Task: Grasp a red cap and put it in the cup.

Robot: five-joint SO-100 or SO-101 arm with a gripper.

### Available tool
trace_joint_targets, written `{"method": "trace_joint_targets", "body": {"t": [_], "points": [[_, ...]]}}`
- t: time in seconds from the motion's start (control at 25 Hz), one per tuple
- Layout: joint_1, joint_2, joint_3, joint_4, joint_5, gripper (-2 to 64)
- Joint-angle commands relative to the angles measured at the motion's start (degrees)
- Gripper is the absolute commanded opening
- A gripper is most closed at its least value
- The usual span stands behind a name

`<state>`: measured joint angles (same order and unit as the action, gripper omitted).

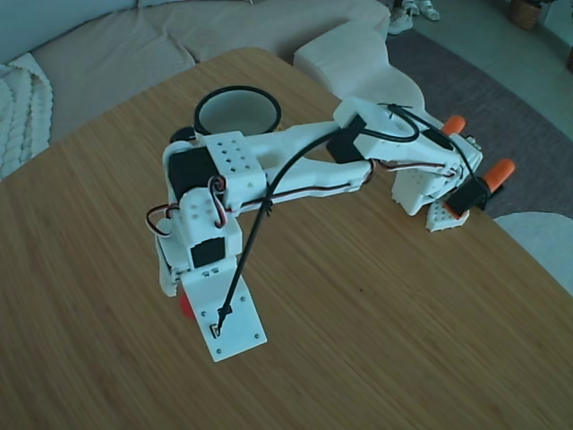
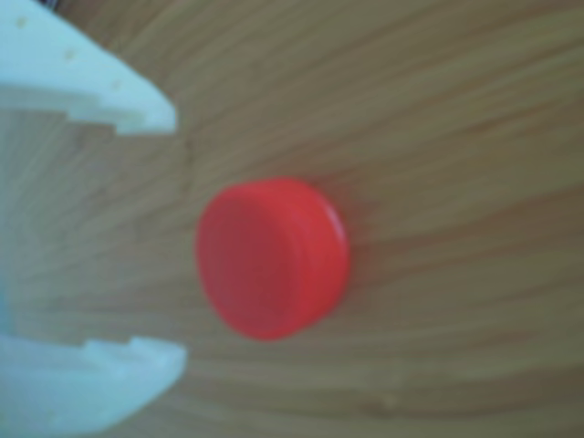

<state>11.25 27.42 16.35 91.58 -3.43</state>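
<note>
The red cap (image 2: 272, 257) lies flat on the wooden table, filling the middle of the other view. My gripper (image 2: 178, 239) is open, its two white fingers coming in from the left above and below, with their tips just short of the cap and not touching it. In the fixed view only a sliver of the red cap (image 1: 186, 305) peeks out at the left of my gripper (image 1: 179, 291), which is bent down to the table and mostly hidden under the wrist's white plate. The cup (image 1: 237, 111), black-rimmed with a white inside, stands behind the arm near the table's far edge.
The arm's base (image 1: 421, 188) sits at the table's right edge, with two orange cylindrical tips (image 1: 500, 172) sticking out beside it. A black cable (image 1: 255, 237) runs along the arm. A beige sofa (image 1: 116, 45) lies beyond the table.
</note>
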Motion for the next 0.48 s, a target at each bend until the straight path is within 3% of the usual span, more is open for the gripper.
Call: {"method": "trace_joint_targets", "body": {"t": [0.0, 0.44], "points": [[0.09, 5.71, 0.26, 0.18, -0.18, 26.6], [-3.16, 4.83, -0.44, 0.0, -0.26, 27.0]]}}
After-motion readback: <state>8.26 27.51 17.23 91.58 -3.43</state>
